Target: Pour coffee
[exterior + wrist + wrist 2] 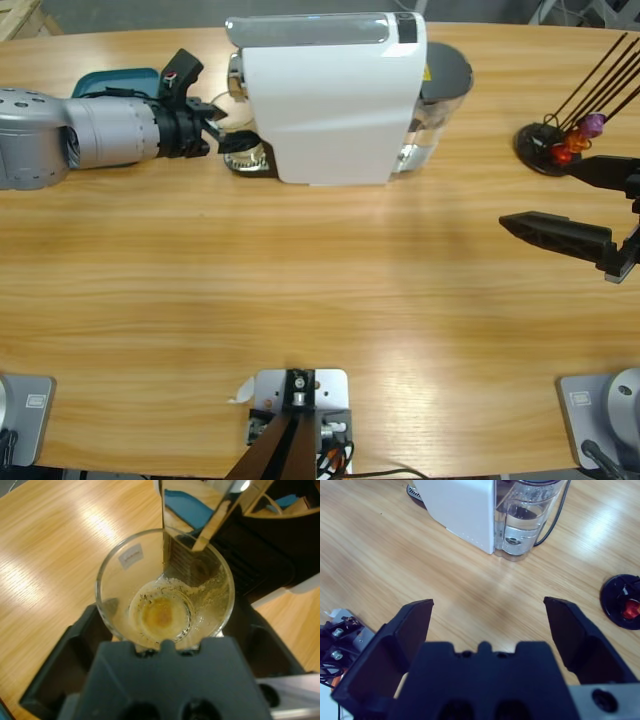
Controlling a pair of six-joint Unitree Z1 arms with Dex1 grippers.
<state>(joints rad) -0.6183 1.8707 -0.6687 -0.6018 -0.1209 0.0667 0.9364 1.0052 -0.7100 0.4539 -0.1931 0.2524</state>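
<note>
Coffee (161, 614): a shallow pool, yellow-brown with a foamy ring, at the bottom of a clear glass (120, 575), directly ahead of the left hand and between its jaws.
Glass: upright under the chrome spout (200, 515) of the machine; brown specks on its inner wall; a small white label on the side wall. In the high view it (243, 152) sits at the machine's left end, mostly hidden by the hand.
Left hand (228, 135): open around the glass, one black jaw on each side of it, not holding it. The arm enters from the left edge of the high view.
Coffee machine (330, 100): white body, standing on the bench just beyond the left hand; dark drip area (265, 555) behind the glass.
Water tank (525, 515): clear, part filled with water, at the end of the machine away from the left hand and well ahead of the right hand; a dark cable (555, 515) runs beside it.
Right hand (487, 625): released, jaws spread wide, nothing between them; bare bench just ahead of it. In the high view it (570, 205) sits at the right edge, well apart from the machine.
Capsule holder (550, 145): black round base with thin dark rods and coloured capsules, just beside the right hand, on its far side.
Bench (320, 300): long, light wood.
Teal object (115, 82): behind the left arm, partly hidden.
</note>
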